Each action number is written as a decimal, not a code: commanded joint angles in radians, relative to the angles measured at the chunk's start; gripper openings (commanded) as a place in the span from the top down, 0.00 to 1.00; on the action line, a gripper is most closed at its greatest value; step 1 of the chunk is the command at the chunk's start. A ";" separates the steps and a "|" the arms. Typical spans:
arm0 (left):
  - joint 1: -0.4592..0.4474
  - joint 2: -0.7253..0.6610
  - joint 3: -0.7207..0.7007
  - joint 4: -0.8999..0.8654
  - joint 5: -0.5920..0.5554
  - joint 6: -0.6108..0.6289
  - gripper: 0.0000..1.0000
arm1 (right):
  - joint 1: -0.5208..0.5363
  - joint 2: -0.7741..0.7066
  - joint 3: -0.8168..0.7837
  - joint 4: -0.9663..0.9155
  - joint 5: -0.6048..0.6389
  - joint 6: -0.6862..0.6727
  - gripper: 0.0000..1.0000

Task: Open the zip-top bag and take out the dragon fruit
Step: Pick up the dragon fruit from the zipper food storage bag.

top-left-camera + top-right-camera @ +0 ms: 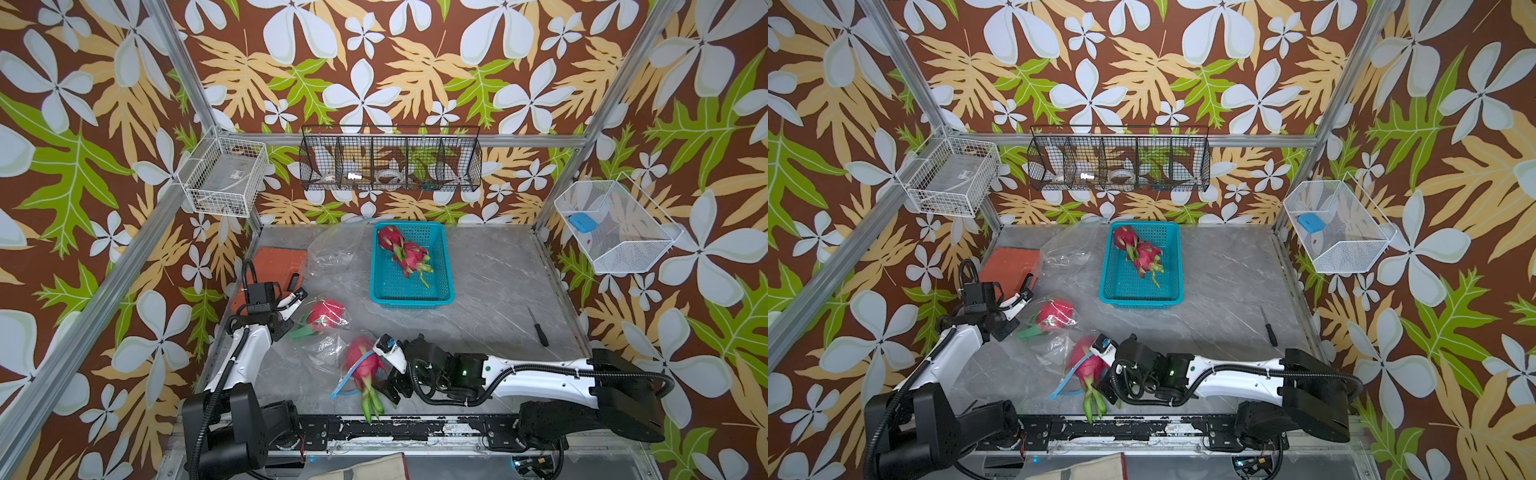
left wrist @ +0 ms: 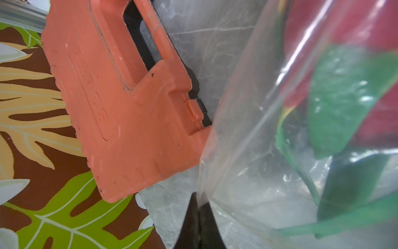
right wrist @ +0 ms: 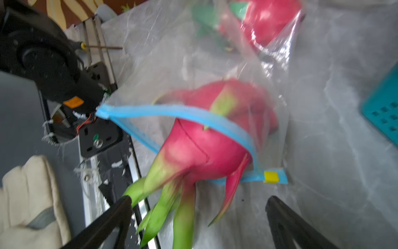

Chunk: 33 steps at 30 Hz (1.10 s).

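Dragon fruit (image 3: pixel 193 151), magenta skin, green-tipped scales

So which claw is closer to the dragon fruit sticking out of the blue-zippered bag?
Right. The right claw, open, sits at the dragon fruit's green leafy end; the left claw, shut, pinches the same bag farther away.

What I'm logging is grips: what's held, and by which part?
Left gripper pinches the edge of the bag around the red dragon fruit; right gripper, open, holds nothing.
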 commanded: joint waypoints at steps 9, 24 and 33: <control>0.000 -0.024 0.003 -0.047 0.019 0.009 1.00 | 0.073 0.141 0.132 -0.148 0.210 0.138 0.27; 0.000 -0.051 0.005 -0.073 0.010 0.036 1.00 | 0.072 0.248 0.166 -0.213 0.378 0.227 0.45; 0.000 -0.046 -0.004 -0.065 0.011 0.024 1.00 | 0.023 0.206 0.118 -0.148 0.335 0.198 0.79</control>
